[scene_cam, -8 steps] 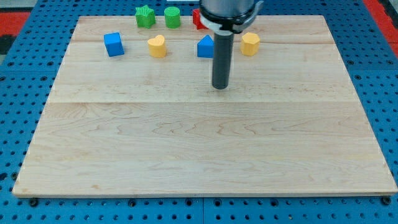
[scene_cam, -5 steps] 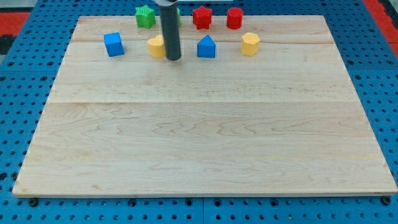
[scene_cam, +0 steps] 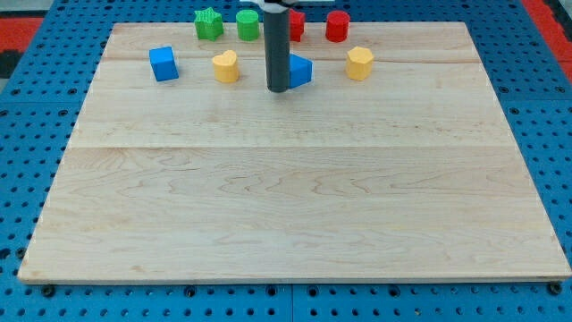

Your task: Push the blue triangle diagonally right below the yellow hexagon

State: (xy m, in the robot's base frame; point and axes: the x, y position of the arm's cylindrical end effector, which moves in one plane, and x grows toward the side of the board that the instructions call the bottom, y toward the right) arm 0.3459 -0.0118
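My tip (scene_cam: pixel 278 89) touching blue triangle (scene_cam: pixel 300 71) on its left side; yellow hexagon (scene_cam: pixel 359 63) right of triangle, apart. No claw, just rod.

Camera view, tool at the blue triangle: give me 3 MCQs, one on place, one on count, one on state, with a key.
1. Where is my tip relative to the blue triangle?
A. At its left side in the view
B. At its right side in the view
C. Far below it, near the board's bottom edge

2. How many yellow blocks are on the board?
A. One
B. Two
C. Three

3. What is the state of the blue triangle against the yellow hexagon?
A. Touching it
B. Stacked on it
C. Apart, to its left in the view

Key:
1. A, the rod's end sits against the triangle's left edge.
2. B, the yellow heart and the yellow hexagon.
3. C, bare wood shows between them.
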